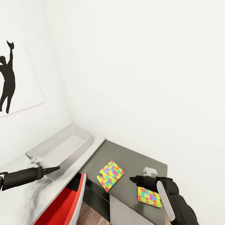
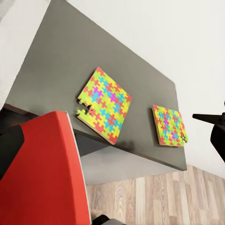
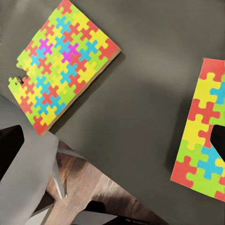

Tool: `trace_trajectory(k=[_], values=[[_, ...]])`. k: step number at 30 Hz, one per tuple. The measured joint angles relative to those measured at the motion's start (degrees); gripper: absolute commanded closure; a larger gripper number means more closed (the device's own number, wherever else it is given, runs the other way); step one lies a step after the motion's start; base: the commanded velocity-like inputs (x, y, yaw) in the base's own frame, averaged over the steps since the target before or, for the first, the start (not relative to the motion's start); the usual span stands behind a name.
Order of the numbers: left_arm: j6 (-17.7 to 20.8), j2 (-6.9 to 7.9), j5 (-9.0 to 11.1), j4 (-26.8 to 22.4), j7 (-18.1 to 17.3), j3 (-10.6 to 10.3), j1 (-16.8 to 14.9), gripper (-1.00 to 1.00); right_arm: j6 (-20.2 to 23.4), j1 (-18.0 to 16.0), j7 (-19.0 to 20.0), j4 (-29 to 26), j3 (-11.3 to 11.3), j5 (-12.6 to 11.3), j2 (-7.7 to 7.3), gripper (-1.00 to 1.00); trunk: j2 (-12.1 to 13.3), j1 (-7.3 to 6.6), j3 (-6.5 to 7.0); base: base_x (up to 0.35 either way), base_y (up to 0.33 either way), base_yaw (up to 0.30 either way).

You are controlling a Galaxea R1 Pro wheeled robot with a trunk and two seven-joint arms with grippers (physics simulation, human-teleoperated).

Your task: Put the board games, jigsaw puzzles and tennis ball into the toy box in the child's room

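Poised over the nearer jigsaw puzzle (image 1: 149,197) on the dark lower table (image 1: 131,159), right gripper (image 1: 132,179) apparently empty, jaw state unclear; second puzzle (image 1: 110,175) beside, toy box (image 1: 62,145) left; next likely: descending, pinching an edge.

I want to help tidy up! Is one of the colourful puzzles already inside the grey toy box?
No, both jigsaw puzzles lie flat on the dark lower part of the table, outside the toy box.
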Motion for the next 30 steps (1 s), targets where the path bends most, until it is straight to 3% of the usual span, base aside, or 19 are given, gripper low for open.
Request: trace_trajectory(k=[30], values=[[-0.02,-0.04,0.00,0.02,0.09,-0.04,0.00,-1.00,-0.12,0.00,0.00,0.17,-0.01,0.00,0.00,-1.00,0.00,0.01,0.00,0.115,0.047,0.000]])
